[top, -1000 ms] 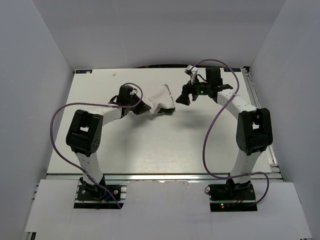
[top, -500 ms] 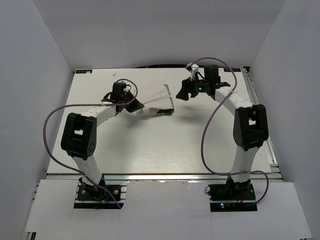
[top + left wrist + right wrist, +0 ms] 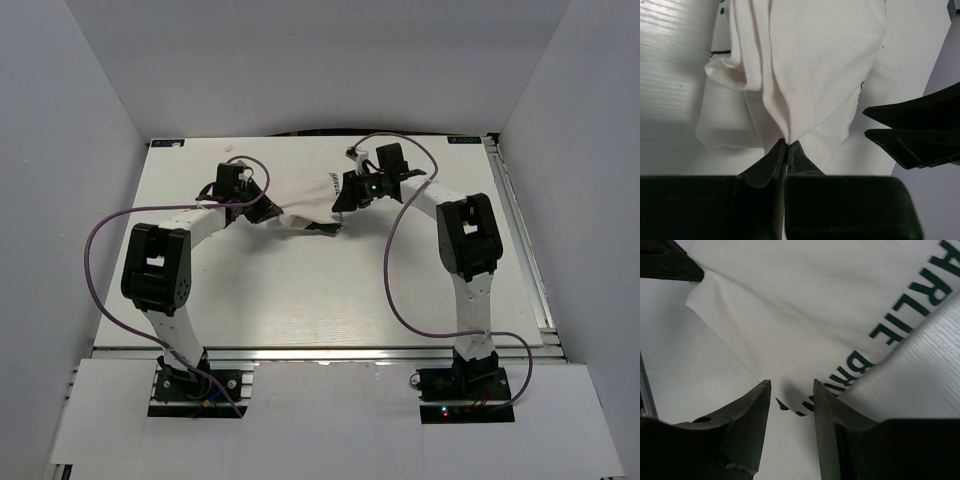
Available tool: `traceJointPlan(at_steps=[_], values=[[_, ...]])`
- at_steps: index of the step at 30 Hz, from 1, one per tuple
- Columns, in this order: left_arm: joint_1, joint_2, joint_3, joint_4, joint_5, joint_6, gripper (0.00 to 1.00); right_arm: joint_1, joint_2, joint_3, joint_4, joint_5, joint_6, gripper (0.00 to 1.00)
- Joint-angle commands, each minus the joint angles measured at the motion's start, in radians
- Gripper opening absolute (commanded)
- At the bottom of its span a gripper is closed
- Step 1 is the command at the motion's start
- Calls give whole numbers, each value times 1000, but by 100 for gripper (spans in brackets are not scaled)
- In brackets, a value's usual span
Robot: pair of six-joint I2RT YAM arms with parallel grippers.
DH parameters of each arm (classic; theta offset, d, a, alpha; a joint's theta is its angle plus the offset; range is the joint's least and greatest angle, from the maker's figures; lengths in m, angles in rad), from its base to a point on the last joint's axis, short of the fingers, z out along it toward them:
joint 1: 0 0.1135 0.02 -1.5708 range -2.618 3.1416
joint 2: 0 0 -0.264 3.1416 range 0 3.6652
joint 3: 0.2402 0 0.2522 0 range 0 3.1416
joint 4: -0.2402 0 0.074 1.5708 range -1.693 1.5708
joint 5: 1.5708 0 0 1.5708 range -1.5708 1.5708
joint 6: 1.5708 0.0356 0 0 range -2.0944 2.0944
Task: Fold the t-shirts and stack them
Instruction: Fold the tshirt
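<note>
One t-shirt, two pincers, at the surface's far half.
Left wrist view: left pincer clamped on a white fold. Right wrist view alone: green lettering, right pincer parted over the shirt's edge.

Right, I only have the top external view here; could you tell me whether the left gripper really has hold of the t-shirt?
Observer: Yes. The left wrist view shows the left gripper pinched shut on a gathered fold of the white t-shirt.
Operator: Thank you. Is the right gripper shut on it too?
Observer: Not yet. In the right wrist view the right gripper is open, with one finger on each side of the shirt's edge.
Operator: Can you read the print from there?
Observer: Partly. The dark green lettering shows "ARLIE" near that edge; a second word, starting "BR", is only partly visible.
</note>
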Motion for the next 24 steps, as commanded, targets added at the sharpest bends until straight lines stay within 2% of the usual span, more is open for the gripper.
traceJointPlan(at_steps=[1,10,14,20,24], values=[[3,-15,17,34,52,21,5,27,-7,42,26,-54,36,46],[3,-15,86,-20,45,138,5,48,47,53,29,-54,72,41],[3,-25,139,-78,8,242,5,53,82,51,9,-8,68,37],[4,6,257,-176,-41,371,5,56,113,53,-8,23,62,36],[4,31,273,-220,-63,475,5,57,119,54,-12,33,62,36]])
